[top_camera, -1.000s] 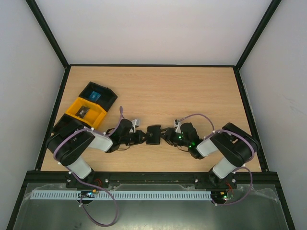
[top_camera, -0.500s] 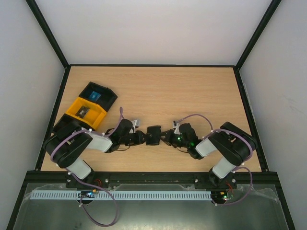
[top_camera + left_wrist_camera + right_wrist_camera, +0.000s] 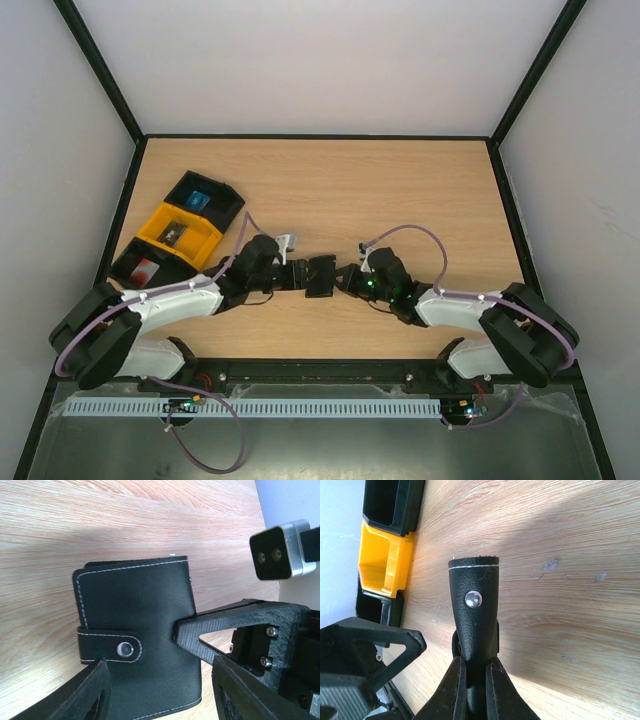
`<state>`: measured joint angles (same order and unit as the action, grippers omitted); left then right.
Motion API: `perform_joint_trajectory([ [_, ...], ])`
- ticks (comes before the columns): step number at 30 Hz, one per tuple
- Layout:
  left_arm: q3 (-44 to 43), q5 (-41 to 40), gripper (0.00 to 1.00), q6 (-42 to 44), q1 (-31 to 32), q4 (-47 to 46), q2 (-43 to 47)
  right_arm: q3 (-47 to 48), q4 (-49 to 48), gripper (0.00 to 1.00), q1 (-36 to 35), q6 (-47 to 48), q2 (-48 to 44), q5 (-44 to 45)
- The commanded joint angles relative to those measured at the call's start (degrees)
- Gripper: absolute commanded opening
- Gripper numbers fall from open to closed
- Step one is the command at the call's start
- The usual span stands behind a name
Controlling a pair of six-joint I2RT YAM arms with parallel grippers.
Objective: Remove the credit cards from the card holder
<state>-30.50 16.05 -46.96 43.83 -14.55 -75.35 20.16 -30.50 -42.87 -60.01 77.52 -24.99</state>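
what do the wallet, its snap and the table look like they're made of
Wallet: black leather or faux leather, with a soft matte grain and pale stitching along the edges; the pictures cannot settle which.
Snap: shiny silver metal, judging by its bright glint.
Table: light wood or wood-look laminate, smooth, with streaky grain lines.
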Motion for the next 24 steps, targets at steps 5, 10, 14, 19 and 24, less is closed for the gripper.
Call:
perform_joint_trajectory([
  [5,-3.6,-2.2,0.57,4.4,2.8,4.7,-4.3,2.8,5.2,0.02,-2.4,-0.3,-2.4,3.1],
  [10,-5.3,-6.2,0.54,6.8,2.8,8.2,-7.1,3.0,4.2,0.02,-3.8,-1.0,-2.4,3.2],
  [14,-5.6,-8.0,0.54,8.0,2.8,9.0,-7.6,2.7,3.7,0.02,-4.2,-1.1,-2.2,3.1],
  [19,-5.0,-9.5,0.50,7.9,2.8,9.0,-7.8,2.6,3.3,0.02,-4.3,-1.3,-1.9,3.0],
  [24,-4.1,-10.7,0.48,7.9,2.8,10.7,-7.8,2.8,3.9,0.02,-4.4,-1.0,-2.1,3.4],
])
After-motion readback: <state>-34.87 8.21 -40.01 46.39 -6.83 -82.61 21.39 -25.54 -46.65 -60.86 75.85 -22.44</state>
